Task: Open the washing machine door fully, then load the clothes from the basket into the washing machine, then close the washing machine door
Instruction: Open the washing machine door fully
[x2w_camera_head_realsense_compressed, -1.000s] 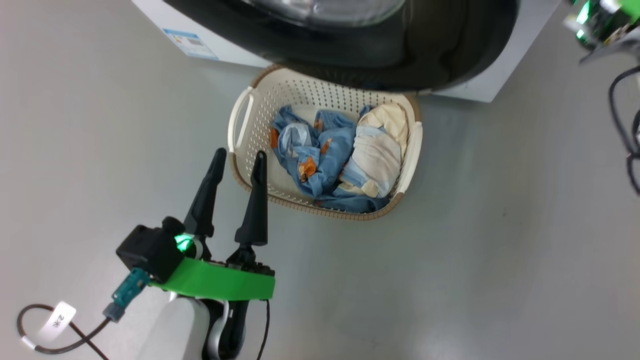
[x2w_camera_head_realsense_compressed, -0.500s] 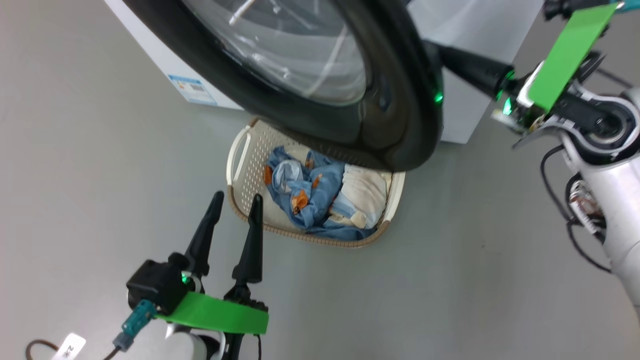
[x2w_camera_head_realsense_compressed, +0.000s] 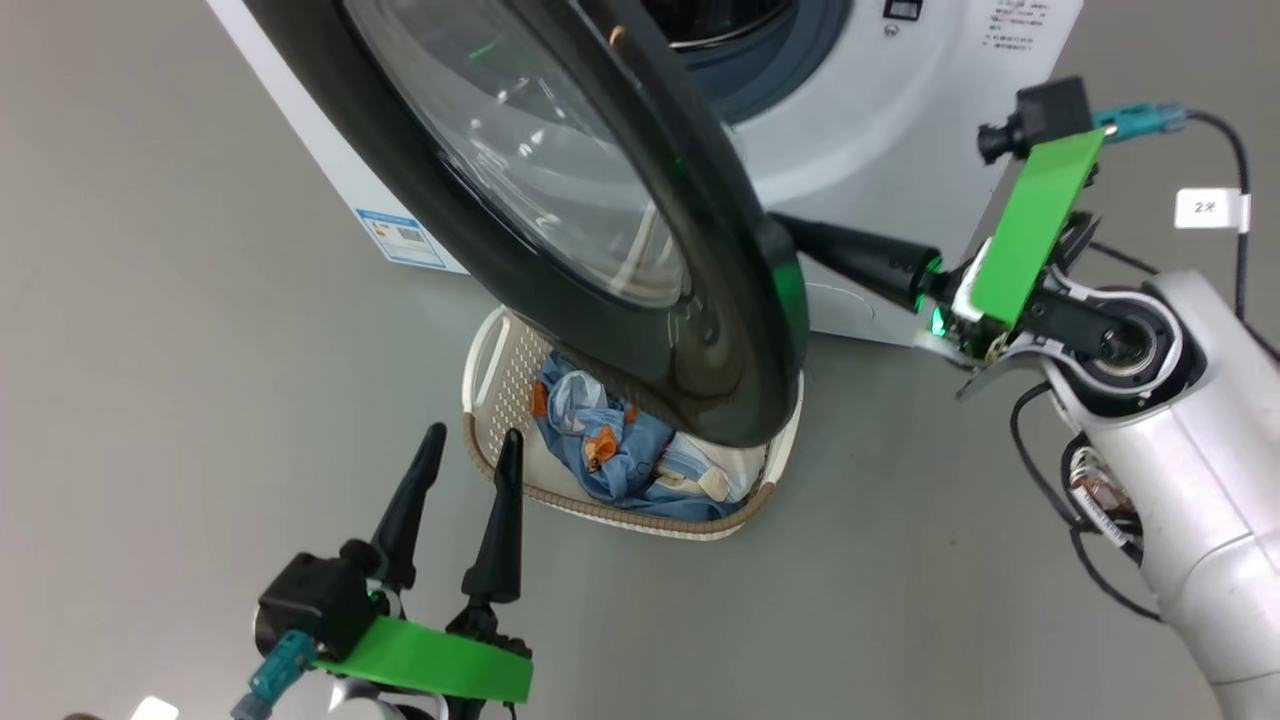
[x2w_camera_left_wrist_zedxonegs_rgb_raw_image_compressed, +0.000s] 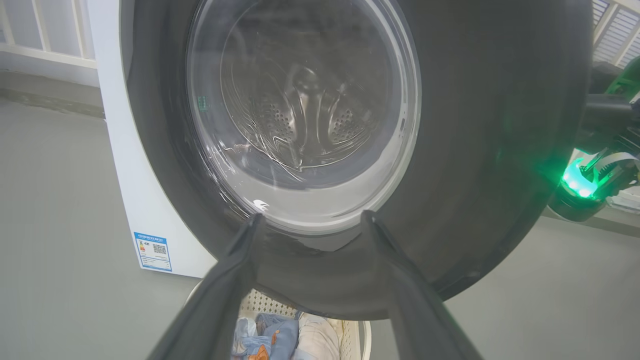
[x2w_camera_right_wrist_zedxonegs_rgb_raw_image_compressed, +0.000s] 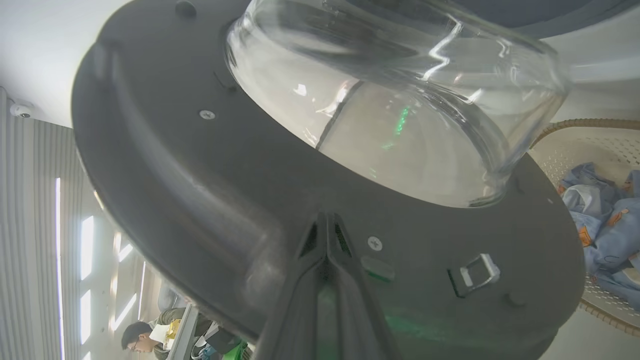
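Hidden: I see the door (x2w_camera_head_realsense_compressed: 560, 200) covering the 1 o'clock half of the basket (x2w_camera_head_realsense_compressed: 505, 390).
Basket: clothes (x2w_camera_head_realsense_compressed: 600, 450) bunched inside.
Left end effector (x2w_camera_head_realsense_compressed: 472, 437): spread, empty.
Right end effector (x2w_camera_right_wrist_zedxonegs_rgb_raw_image_compressed: 327, 220): pressed together against door.

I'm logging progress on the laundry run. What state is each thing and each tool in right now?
washing machine door: partly open, not fully.
washing machine: front opening partly exposed.
basket: upright, loaded, partly under the door.
clothes: crumpled inside it, not yet loaded.
left tool: open, empty, beside the basket's rim.
right tool: shut, tips against the door's inner face.
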